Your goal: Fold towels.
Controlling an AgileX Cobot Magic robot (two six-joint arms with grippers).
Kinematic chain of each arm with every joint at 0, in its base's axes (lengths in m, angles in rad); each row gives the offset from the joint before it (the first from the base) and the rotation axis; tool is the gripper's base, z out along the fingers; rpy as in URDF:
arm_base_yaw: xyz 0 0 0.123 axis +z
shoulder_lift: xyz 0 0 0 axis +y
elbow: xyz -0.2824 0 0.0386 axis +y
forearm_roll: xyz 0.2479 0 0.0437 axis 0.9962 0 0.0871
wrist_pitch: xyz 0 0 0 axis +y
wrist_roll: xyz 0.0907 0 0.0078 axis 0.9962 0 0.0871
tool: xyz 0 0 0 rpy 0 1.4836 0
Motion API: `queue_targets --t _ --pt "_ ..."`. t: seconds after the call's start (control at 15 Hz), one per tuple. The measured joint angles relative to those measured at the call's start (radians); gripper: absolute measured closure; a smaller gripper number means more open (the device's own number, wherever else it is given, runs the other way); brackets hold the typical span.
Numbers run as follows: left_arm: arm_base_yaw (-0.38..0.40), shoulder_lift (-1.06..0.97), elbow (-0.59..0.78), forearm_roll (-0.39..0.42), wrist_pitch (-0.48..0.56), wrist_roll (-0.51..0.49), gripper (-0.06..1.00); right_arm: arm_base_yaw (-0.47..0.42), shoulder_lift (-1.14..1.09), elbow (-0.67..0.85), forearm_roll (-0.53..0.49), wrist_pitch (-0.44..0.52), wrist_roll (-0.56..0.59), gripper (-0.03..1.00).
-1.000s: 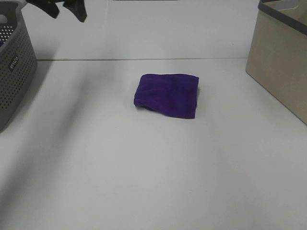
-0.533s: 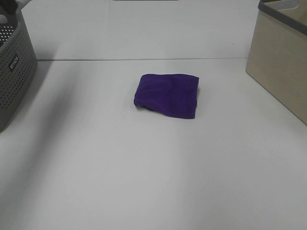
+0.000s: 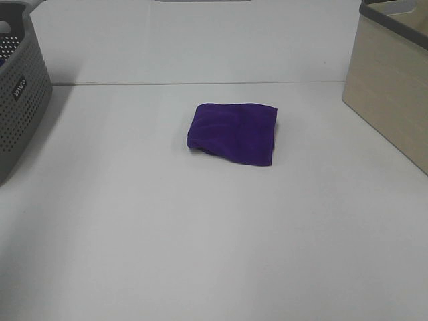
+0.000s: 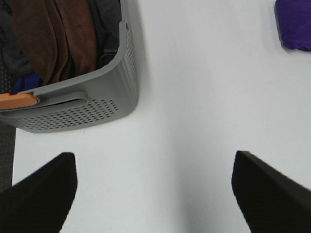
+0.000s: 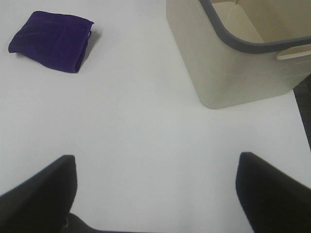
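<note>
A deep purple towel point(image 3: 234, 132) lies folded in a compact rectangle in the middle of the white table. It also shows in the right wrist view point(image 5: 51, 41) and at the edge of the left wrist view point(image 4: 294, 24). No white tag shows. My left gripper point(image 4: 154, 194) is open and empty, high above the table beside the grey basket. My right gripper point(image 5: 155, 194) is open and empty, above bare table between the towel and the beige basket. Neither gripper appears in the exterior high view.
A grey perforated basket point(image 3: 17, 93) stands at the left edge; the left wrist view shows brown and dark cloths point(image 4: 53, 34) inside it. A beige basket with a grey rim point(image 3: 394, 80) stands at the right edge, also in the right wrist view point(image 5: 233, 63).
The left arm's dark fingers, seen at the top left one second ago, have drawn out of the exterior high view. The towel has not moved.
</note>
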Motion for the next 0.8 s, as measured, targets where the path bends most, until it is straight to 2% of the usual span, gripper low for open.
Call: queue_targets --t 0.4,0.53,0.67,0.8 --pt "0.0 -0.606 0.309 0.005 0.013 0.007 0.15 0.0 -0.397 0.183 -0.005 0.003 -0.018 0.1" --pt "0.0 -0.766 0.35 0.005 0.081 0.009 0.15 0.0 -0.414 0.257 -0.005 -0.003 -0.022 0.1" --pt "0.0 -0.77 0.386 -0.004 0.107 0.009 0.15 0.0 -0.414 0.304 -0.005 -0.05 -0.028 0.1" --pt "0.0 -0.771 0.425 -0.019 0.051 0.009 0.15 0.0 -0.414 0.385 0.007 -0.132 -0.029 0.1"
